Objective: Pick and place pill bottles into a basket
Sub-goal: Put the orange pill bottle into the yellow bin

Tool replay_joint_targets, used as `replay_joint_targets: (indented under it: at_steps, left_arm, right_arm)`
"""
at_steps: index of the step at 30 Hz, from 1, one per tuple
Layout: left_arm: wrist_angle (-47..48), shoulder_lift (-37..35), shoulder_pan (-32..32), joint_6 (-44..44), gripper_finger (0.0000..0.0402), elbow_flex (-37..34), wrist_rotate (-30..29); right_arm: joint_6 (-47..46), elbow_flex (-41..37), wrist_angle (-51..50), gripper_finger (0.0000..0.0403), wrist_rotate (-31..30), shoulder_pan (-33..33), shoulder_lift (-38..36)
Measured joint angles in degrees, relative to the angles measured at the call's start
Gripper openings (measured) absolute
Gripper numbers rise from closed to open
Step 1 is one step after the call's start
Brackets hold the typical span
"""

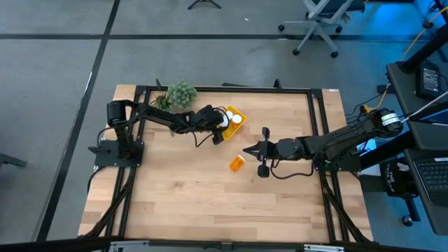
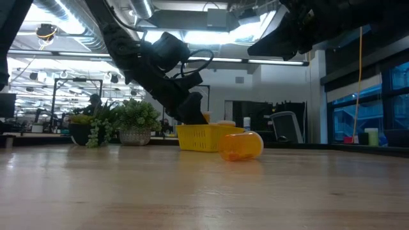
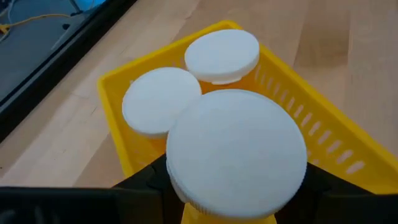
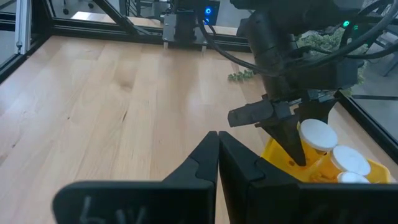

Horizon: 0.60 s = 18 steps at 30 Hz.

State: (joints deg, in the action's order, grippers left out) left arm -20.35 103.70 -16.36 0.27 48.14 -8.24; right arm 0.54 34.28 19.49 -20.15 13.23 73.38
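Your left gripper [image 1: 222,124] sits over the yellow basket [image 1: 238,113], just above the middle of the high view, with its fingers pinching a pill bottle [image 3: 236,152] by the sides under its white cap. In the left wrist view that cap fills the centre, dark fingers [image 3: 146,180] showing on either side of it, and two more capped bottles [image 3: 160,99] [image 3: 222,55] stand upright inside the basket just beyond it. You cannot tell from these views whether the held bottle already touches the basket floor.

Your right gripper [image 1: 249,150] hangs right of centre in the high view, fingers pressed together and holding nothing, pointing toward the basket. The fourth bottle [image 1: 237,163] lies on its side on the table [image 1: 196,203], just below and left of that fingertip, apart from the basket.

You have bare wood below the lying bottle in the high view. The basket lies near the table's top edge, with a leafy plant [image 1: 178,95] close at its left, by the left arm.

In the low view the basket [image 2: 198,137] is partly covered by the lying bottle [image 2: 241,145] in front, and the left gripper's fingertips are hidden behind its wall. In the right wrist view the basket [image 4: 277,154] is cut off at the lower right.
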Motion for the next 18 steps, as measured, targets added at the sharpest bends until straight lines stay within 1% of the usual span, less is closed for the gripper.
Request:
replay_joint_targets:
  at_steps: [8,13,18]
  left_arm:
    - [0.0,0.0,0.0,0.0,0.0179,0.0,0.8]
    - [0.0,0.0,0.0,0.5,0.0198,0.0,1.3]
    - [0.0,0.0,0.0,0.5,0.022,0.0,0.4]
  right_arm:
    - [0.0,0.0,0.0,0.0017,0.0,0.0,0.0]
    - [0.0,0.0,0.0,0.0017,0.0,0.0,0.0]
    - [0.0,0.0,0.0,0.0017,0.0,0.0,0.0]
